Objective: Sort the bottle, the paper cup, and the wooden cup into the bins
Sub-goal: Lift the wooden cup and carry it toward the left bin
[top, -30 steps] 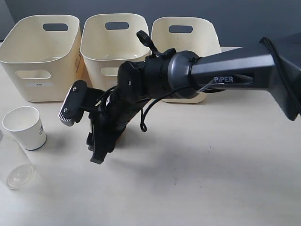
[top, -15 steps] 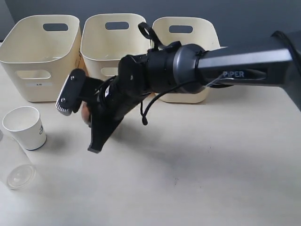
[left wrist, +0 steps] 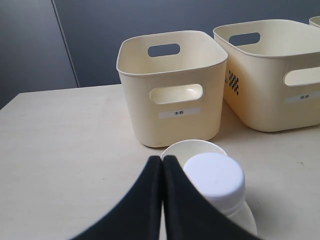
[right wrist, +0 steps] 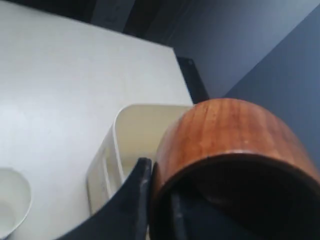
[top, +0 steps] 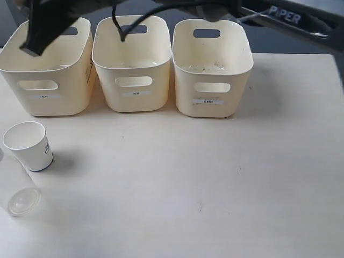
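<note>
Right end effector (right wrist: 160,200) grasping the wooden cup (right wrist: 230,145) hangs high above the leftmost bin (top: 45,70), which lies below it; left end effector (left wrist: 162,200) clenched empty by bottle (left wrist: 215,182).

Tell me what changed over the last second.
The right arm rose from the table centre and swung toward the leftmost bin, carrying the wooden cup in the right gripper. The paper cup, bottle and three bins stayed put.
</note>
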Available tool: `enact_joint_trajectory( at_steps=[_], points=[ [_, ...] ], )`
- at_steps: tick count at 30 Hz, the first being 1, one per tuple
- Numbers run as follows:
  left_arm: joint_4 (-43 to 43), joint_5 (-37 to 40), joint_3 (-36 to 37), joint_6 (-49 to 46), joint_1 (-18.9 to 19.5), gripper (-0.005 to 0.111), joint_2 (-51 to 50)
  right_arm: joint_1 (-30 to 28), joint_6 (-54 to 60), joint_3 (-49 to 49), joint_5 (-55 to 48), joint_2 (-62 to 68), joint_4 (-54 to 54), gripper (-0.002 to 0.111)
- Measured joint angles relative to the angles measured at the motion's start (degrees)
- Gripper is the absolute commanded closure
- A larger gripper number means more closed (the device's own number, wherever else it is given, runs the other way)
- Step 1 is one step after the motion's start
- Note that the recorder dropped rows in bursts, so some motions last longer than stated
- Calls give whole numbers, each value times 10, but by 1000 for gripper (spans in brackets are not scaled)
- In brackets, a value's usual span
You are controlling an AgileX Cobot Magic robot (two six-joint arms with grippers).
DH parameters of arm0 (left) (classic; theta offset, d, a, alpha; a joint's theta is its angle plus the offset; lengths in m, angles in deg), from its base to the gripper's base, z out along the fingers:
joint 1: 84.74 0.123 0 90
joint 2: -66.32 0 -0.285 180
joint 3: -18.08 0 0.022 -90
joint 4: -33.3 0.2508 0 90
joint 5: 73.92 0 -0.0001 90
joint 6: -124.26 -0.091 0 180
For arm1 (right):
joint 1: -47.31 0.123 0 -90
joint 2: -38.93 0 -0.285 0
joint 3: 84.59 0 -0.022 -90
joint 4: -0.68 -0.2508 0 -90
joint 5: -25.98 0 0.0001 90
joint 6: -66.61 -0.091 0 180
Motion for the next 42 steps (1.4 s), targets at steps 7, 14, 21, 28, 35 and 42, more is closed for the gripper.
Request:
enact_joint_trajectory(
  at_steps=[7,14,21,28,35,42],
  points=[
    [0,0,0,0,0,107,0,-22,6,-200,-53,129,-13,109],
    [0,0,0,0,0,107,0,-54,6,-305,-97,248,-40,109],
    [0,0,0,0,0,107,0,-62,17,-316,-98,289,-53,109],
    [0,0,0,0,0,107,0,-62,29,-318,-100,291,-57,109],
    [0,0,0,0,0,107,0,-62,41,-320,-107,295,-57,109],
    [0,0,0,0,0,107,0,-62,43,-320,-111,303,-57,109]
  ],
)
